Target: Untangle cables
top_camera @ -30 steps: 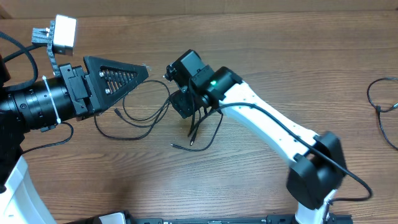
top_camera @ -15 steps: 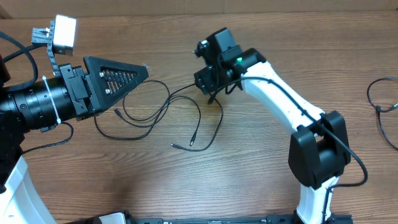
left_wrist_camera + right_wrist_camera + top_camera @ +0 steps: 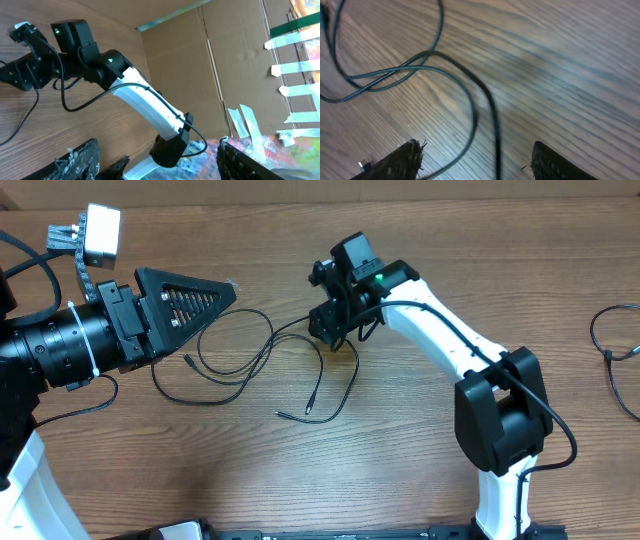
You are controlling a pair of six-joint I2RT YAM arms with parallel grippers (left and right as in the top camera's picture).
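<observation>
The cables (image 3: 235,370) are thin black cords lying in loose crossing loops on the wooden table, left of centre, with plug ends near the front. My right gripper (image 3: 328,325) hovers low over their right end. In the right wrist view it (image 3: 477,165) is open, and two cable strands (image 3: 487,107) run on the table between its fingers (image 3: 402,162), untouched. My left gripper (image 3: 228,295) stands open and empty, raised above the cables' left loops. In the left wrist view it (image 3: 160,167) points across at the right arm (image 3: 135,95).
Another thin black cable (image 3: 612,352) lies by itself at the table's far right edge. The right arm's white links (image 3: 440,345) stretch from the front right base to the centre. A cardboard wall (image 3: 210,75) stands behind the table.
My right gripper sank towards the table and swung forward and right, drawing a strand out with it, then settled slightly back left. The left arm stayed put.
</observation>
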